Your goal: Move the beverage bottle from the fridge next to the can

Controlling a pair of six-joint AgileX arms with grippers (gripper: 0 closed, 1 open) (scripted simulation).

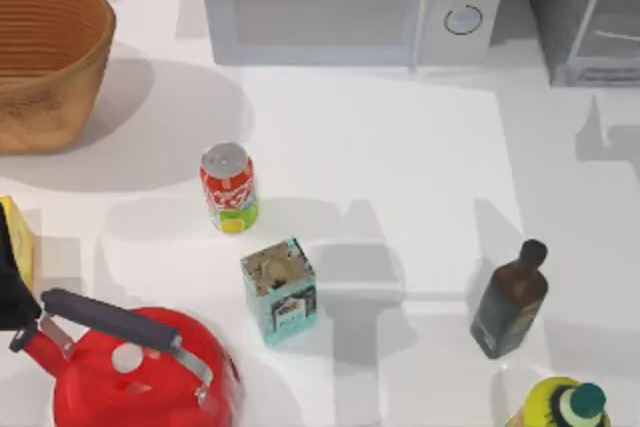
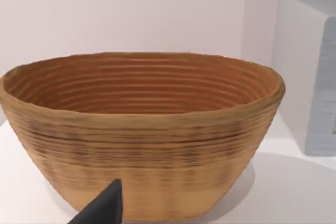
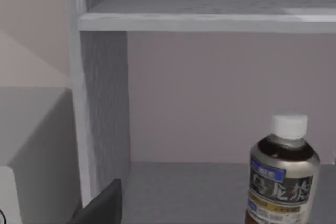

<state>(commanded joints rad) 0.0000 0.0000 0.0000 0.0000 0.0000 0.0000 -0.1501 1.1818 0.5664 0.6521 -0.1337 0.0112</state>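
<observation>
The beverage bottle (image 3: 283,179), clear with dark drink, a white cap and a grey-and-blue label, stands upright on the fridge's lower floor under a shelf (image 3: 210,14) in the right wrist view. A dark part of my right gripper (image 3: 102,207) shows in front of the open fridge, apart from the bottle. From above, the grey fridge (image 1: 585,17) stands at the table's far right corner. The red can (image 1: 228,187) stands upright left of the table's centre. A dark part of my left gripper (image 2: 102,209) faces the woven basket (image 2: 142,129).
A white microwave (image 1: 350,2) stands at the back, left of the fridge. The basket (image 1: 45,57) sits far left. Near the front are a red kettle (image 1: 130,367), a teal carton (image 1: 280,292), a dark olive bottle (image 1: 510,297) and a yellow-green bottle (image 1: 565,407).
</observation>
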